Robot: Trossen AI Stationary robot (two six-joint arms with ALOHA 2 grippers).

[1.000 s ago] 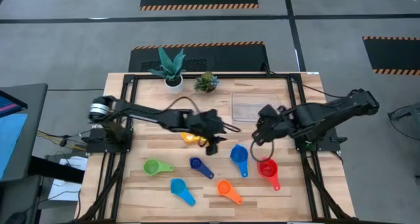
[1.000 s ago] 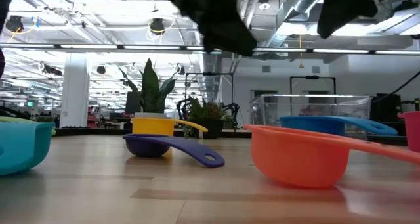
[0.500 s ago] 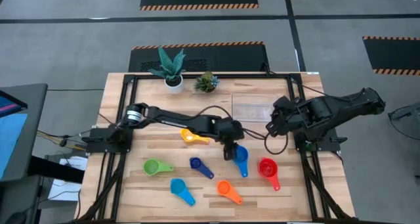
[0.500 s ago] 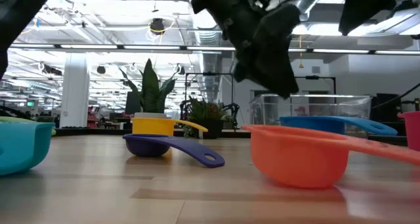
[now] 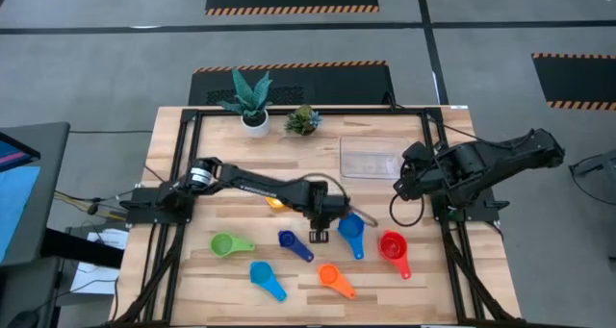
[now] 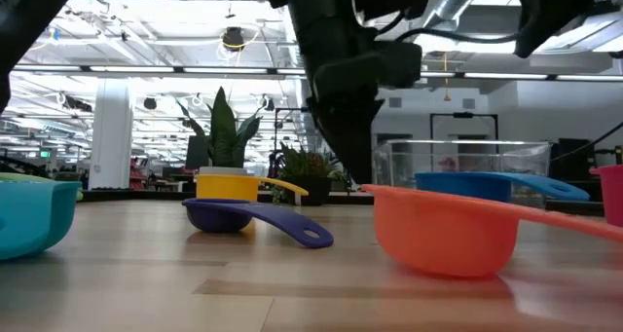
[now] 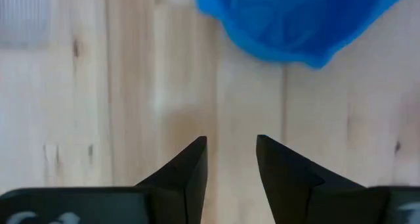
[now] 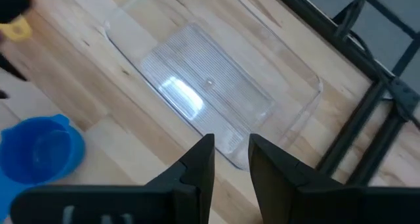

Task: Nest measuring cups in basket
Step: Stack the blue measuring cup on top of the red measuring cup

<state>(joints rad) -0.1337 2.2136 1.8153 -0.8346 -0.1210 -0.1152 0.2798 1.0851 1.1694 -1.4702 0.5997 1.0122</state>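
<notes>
The left tool (image 5: pixel 320 234) hangs low over the middle of the worktop (image 5: pixel 231 270), pointing straight down, its fingers (image 7: pixel 190 165) a narrow gap apart with only bare wood between them; it holds nothing. The nearest cup is the blue cup (image 5: pixel 350 228), just beside the tool on the side toward the right arm; in the left wrist view its bowl (image 7: pixel 292 20) lies ahead of the fingertips and off to one side, apart from them. Its long axis, bowl to handle, runs from the bowl nearest the tool away toward the front edge of the worktop. The dark blue cup (image 5: pixel 289 240) lies about as near on the tool's opposite side, its handle slanting toward the tool's side and the front edge. The yellow cup (image 5: pixel 277 202) sits behind the tool, partly hidden under the left arm. The red cup (image 5: pixel 391 244) lies beyond the blue cup; the orange cup (image 5: pixel 330 276), the light blue cup (image 5: pixel 262 273) and the green cup (image 5: pixel 224 244) lie well apart from the tool, toward the front.

The basket (image 5: pixel 373 157) stands empty, beyond the blue cup from the left tool. The right tool (image 5: pixel 402 186) hovers just beside the basket's near corner, fingers (image 8: pixel 200 161) narrowly parted and empty, the basket (image 8: pixel 210 86) directly ahead.

Judged from this layout, the left arm is the nearer to the blue cup; the grasp calls for a short sideways shift toward it
</notes>
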